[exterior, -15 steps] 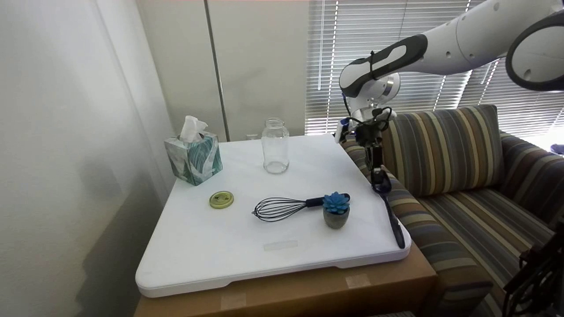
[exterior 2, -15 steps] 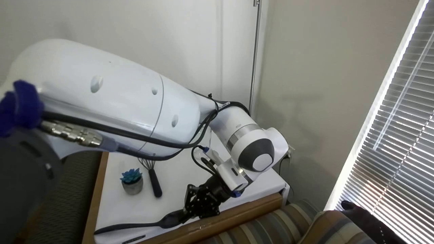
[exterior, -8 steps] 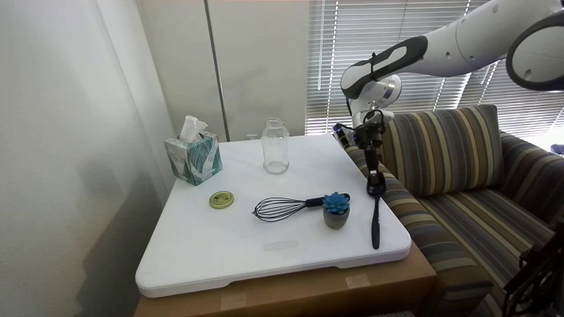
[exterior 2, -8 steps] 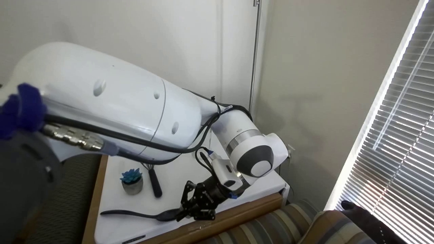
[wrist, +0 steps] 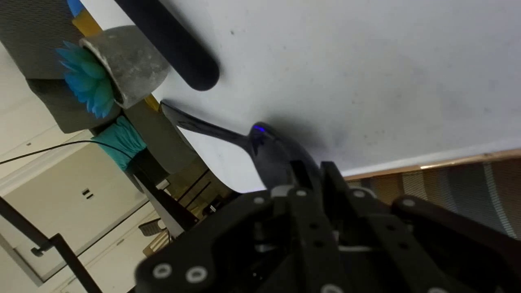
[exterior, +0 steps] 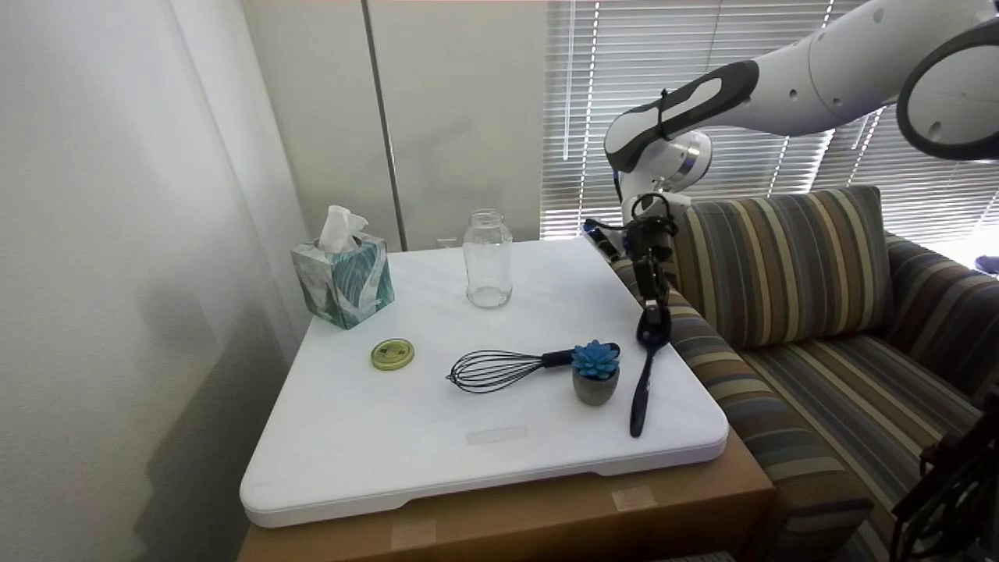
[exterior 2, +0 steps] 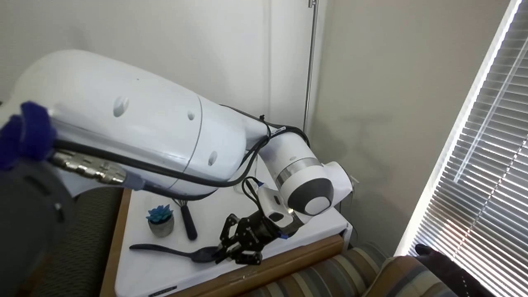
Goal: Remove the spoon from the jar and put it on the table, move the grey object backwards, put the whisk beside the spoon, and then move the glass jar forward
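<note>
My gripper [exterior: 654, 311] is opening around the bowl of the black spoon [exterior: 641, 394], near the table's sofa-side edge. In the wrist view the fingertips [wrist: 333, 173] loosen around the bowl of the spoon [wrist: 270, 156]; its handle points away. I cannot tell whether the handle touches the white table [exterior: 375, 445]. The grey object, a pot with a blue succulent [exterior: 595, 388], stands left of the spoon handle in that exterior view. The whisk [exterior: 499, 371] lies to its left, its handle [exterior 2: 188, 222] passing behind the pot. The glass jar [exterior: 488, 265] stands upright and empty at the back.
A teal tissue box [exterior: 343, 281] stands at the table's back left, with a yellow-green disc [exterior: 392, 354] in front of it. A striped sofa [exterior: 780, 312] adjoins the table's right side. The arm [exterior 2: 165, 123] covers much of the table in an exterior view.
The gripper has carried the spoon from the table's sofa-side edge inward. The handle end has swung toward the pot. The pot, whisk and jar have not moved.
</note>
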Action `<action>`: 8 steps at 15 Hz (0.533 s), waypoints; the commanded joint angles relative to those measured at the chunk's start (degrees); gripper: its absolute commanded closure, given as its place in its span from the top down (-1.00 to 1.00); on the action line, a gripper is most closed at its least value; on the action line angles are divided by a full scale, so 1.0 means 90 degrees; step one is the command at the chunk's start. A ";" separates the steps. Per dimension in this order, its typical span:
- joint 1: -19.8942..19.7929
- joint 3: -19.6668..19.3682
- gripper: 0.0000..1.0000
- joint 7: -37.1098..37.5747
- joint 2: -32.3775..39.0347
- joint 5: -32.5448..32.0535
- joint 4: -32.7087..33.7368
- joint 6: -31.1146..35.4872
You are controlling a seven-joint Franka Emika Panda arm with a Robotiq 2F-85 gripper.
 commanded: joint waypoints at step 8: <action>0.0656 -0.1581 0.94 0.0689 -0.0680 0.1729 -0.0051 0.0328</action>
